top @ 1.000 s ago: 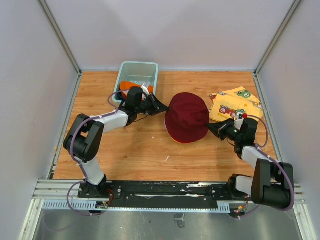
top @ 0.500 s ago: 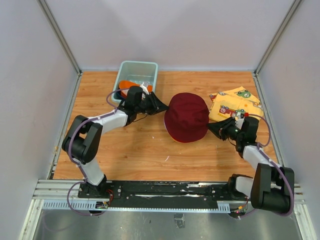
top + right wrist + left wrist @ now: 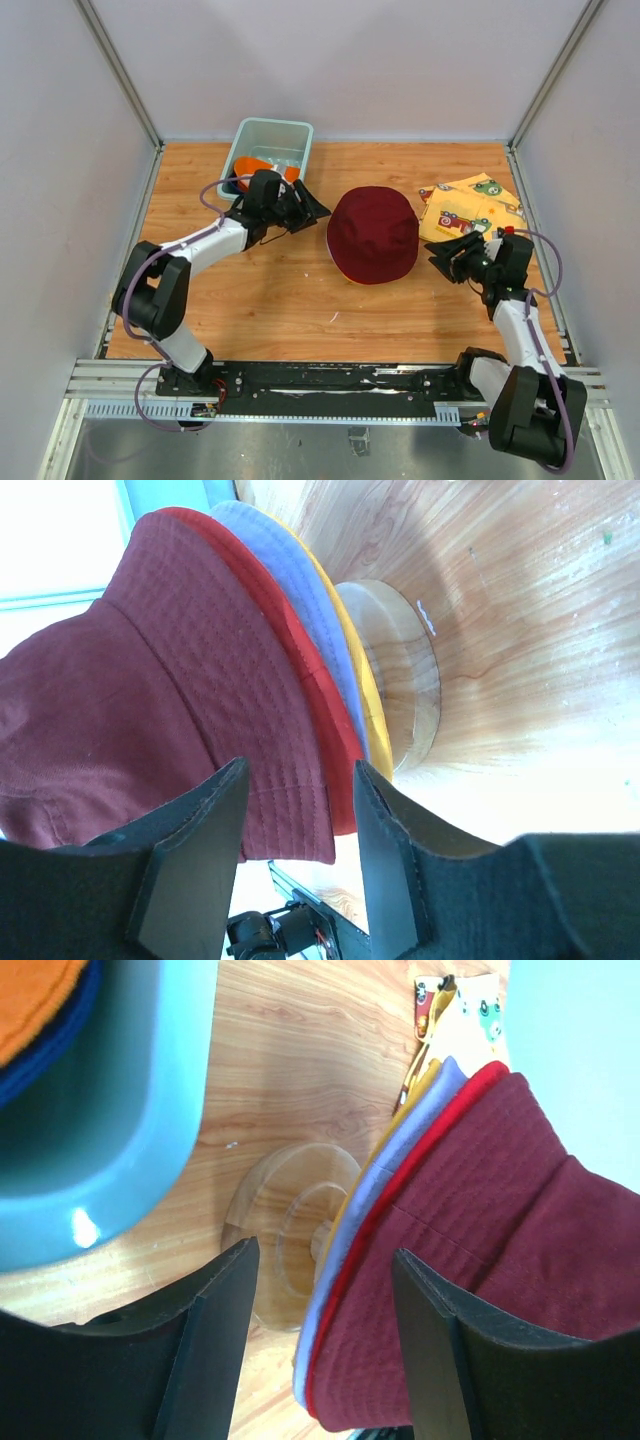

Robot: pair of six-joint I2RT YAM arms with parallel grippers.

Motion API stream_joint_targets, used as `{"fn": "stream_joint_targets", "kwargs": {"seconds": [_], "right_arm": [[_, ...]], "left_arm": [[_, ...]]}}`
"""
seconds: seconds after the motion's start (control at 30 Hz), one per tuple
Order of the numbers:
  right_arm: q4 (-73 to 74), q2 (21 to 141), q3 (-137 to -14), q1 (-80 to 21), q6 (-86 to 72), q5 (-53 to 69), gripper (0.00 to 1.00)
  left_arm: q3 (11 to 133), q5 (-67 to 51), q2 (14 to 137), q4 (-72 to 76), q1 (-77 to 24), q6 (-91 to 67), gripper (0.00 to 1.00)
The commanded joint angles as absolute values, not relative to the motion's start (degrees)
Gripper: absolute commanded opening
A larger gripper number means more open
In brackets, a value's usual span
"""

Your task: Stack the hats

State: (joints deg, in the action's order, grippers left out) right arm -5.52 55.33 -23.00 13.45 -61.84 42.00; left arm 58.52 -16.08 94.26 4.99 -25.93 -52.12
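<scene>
A maroon hat [image 3: 373, 235] tops a stack of hats in the middle of the table. In the left wrist view, red [image 3: 428, 1160], lavender [image 3: 362, 1222] and yellow [image 3: 405, 1110] brims show under the maroon hat [image 3: 490, 1220]. The stack sits on a clear stand [image 3: 285, 1230]. My left gripper [image 3: 318, 208] is open just left of the stack, its fingers [image 3: 215, 1340] either side of the brim edge without touching it. My right gripper [image 3: 438, 256] is open just right of the stack, its fingers [image 3: 195, 850] clear of the maroon hat [image 3: 130, 670]. An orange hat [image 3: 262, 165] lies in the teal tub [image 3: 290, 130].
The teal tub stands at the back left, behind my left arm; a navy edge [image 3: 45, 1065] shows under the orange hat [image 3: 30, 1000] there. A flat yellow cloth printed with red cars [image 3: 470, 208] lies at the back right, close to my right gripper.
Both grippers have opened and let go of the maroon hat's brim. The left has drawn back slightly left, the right back to the right. The hat stays on the stack.
</scene>
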Motion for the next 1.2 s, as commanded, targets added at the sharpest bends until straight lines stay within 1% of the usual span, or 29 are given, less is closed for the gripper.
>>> {"fn": "stream_joint_targets", "kwargs": {"seconds": [0.0, 0.17, 0.33, 0.47, 0.6, 0.7, 0.87, 1.17], "right_arm": [[2.4, 51.5, -26.3, 15.1, -58.3, 41.3, 0.47], [5.7, 49.7, -27.8, 15.1, -56.9, 41.1, 0.48], [7.7, 49.5, -30.0, 15.2, -55.6, 39.8, 0.49], [10.0, 52.2, -36.5, 15.1, -54.1, 38.0, 0.49], [12.5, 59.3, -45.4, 15.0, -51.8, 37.2, 0.50], [12.8, 64.0, -50.1, 14.8, -51.5, 36.4, 0.50], [12.4, 67.8, -54.8, 13.7, -51.6, 35.0, 0.50], [10.4, 71.1, -56.7, 12.7, -52.1, 34.5, 0.50]], "left_arm": [[59.7, -15.3, 88.7, 3.7, -25.8, -54.4, 0.61], [64.5, -13.0, 83.3, 0.6, -25.8, -54.0, 0.64], [74.1, -0.6, 80.1, -10.0, -24.3, -46.4, 0.71], [79.2, 1.3, 81.7, -16.1, -18.1, -45.3, 0.72], [84.8, 1.2, 86.9, -24.0, -11.6, -43.0, 0.72], [84.4, 1.8, 88.8, -25.9, -8.7, -41.6, 0.70], [81.2, 0.2, 90.8, -25.2, -6.1, -41.1, 0.66], [81.3, -0.6, 94.6, -24.3, -5.0, -40.9, 0.62]]}}
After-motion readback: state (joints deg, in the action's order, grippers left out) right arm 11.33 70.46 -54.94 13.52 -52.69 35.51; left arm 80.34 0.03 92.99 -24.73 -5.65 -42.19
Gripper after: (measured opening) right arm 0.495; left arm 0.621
